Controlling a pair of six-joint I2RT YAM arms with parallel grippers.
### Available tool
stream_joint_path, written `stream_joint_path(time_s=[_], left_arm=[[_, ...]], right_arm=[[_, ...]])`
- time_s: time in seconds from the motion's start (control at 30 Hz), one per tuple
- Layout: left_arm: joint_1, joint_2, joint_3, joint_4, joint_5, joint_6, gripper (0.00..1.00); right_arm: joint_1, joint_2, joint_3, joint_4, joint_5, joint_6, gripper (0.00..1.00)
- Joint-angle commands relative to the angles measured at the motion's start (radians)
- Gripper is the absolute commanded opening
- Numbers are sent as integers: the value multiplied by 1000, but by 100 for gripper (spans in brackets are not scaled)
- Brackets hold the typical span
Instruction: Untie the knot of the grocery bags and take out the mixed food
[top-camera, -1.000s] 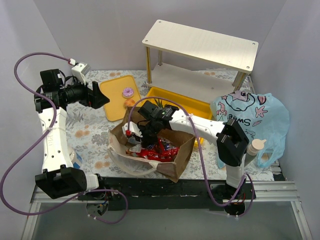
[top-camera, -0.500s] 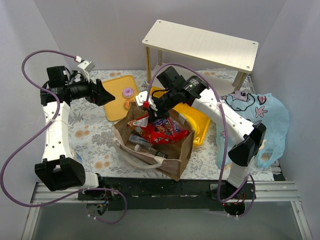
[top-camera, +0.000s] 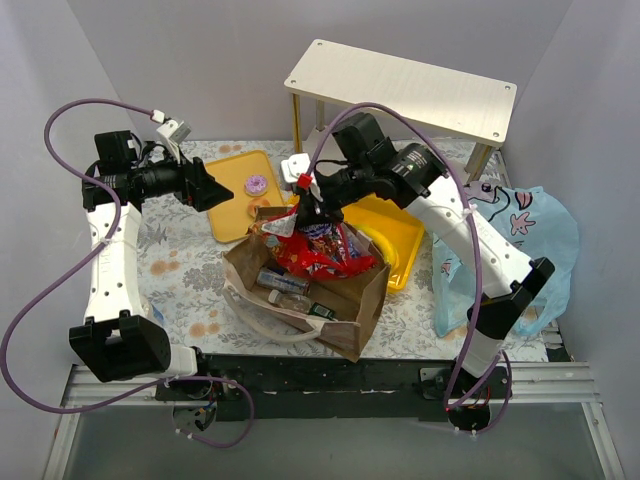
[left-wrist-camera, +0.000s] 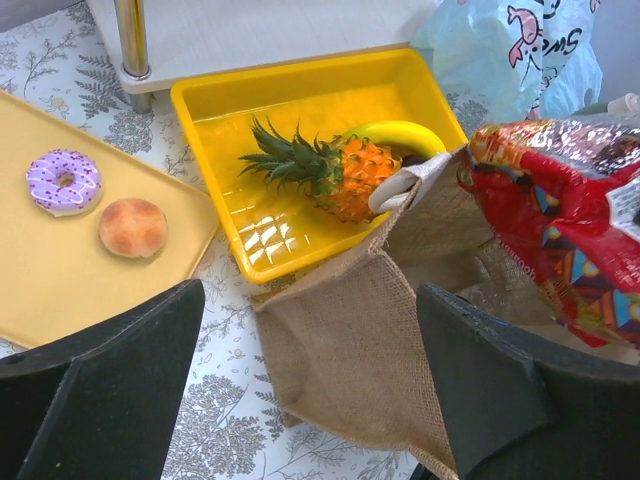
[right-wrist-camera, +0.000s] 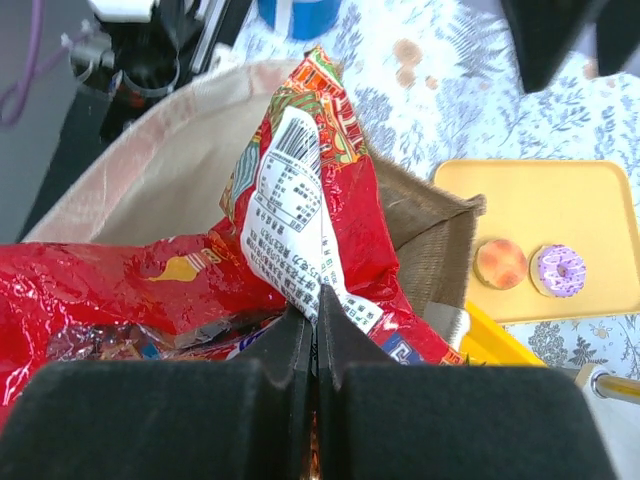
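Lifted higher than half a second ago, the big crinkly red foil cookie packet (top-camera: 322, 245) now hangs partly out of the stiff brown paper bag (top-camera: 350, 305). The right gripper (top-camera: 306, 192), reaching down from a high, bent arm, is clamped on the packet's top corner. A small pineapple (left-wrist-camera: 340, 175) and a purple-iced doughnut (left-wrist-camera: 63, 181) already lie on yellow trays. Small bottles (top-camera: 285, 285) remain inside, and the thin light-blue plastic bag (top-camera: 530, 240) seems untouched. The left gripper (top-camera: 205, 188) hovers with its fingers spread, holding nothing.

There are two bags (brown bag (top-camera: 365, 300), blue bag (top-camera: 545, 225)), two trays (flat tray (top-camera: 225, 195), deep tray (top-camera: 400, 235)), one purple doughnut (left-wrist-camera: 63, 182), one round bun, one pineapple (left-wrist-camera: 345, 178), one banana (left-wrist-camera: 400, 133) and one red packet (top-camera: 320, 250).
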Motion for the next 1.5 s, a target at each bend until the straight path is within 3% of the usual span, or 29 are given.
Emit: stream_joint_path(time_s=[0.0,0.07,0.2,0.23,0.27,0.5,0.73,0.93,1.03,1.07,1.1,1.4,1.43,1.47], left_arm=[[-3,-19,-1,11,43,10,87],[-4,-33,2,0,83,25,87],[-7,-91,45,-165,209,298,88],[-13,-100,54,-185,203,424,88],[-22,-109,60,-187,192,449,88],[-145,-136,68,219,198,222,90],[-265,-100,85,371,241,105,88],[-300,-50,124,429,309,6,57],[-329,-50,125,429,339,-10,25],[-351,-54,121,431,341,-7,7],[-361,-60,114,433,338,-4,0],[-362,-48,151,506,177,-75,0],[-351,-68,149,479,154,-32,19],[-334,-82,141,395,95,111,37]], right_arm=[[-45,-98,34,295,-125,225,1],[-59,-98,25,385,-148,354,1],[-97,-86,42,404,-197,391,1],[-110,-82,42,409,-214,410,1],[-120,-80,37,412,-243,417,1],[-149,-63,5,459,-305,467,1],[-159,-57,-52,505,-332,509,1],[-159,-40,-74,544,-323,538,1],[-160,-29,-75,545,-303,538,1],[-162,-26,-80,544,-296,538,1],[-163,-22,-81,542,-294,539,1],[-182,-6,-45,541,-298,543,1],[-183,-8,-35,528,-300,536,1],[-189,-9,-23,518,-300,529,1]])
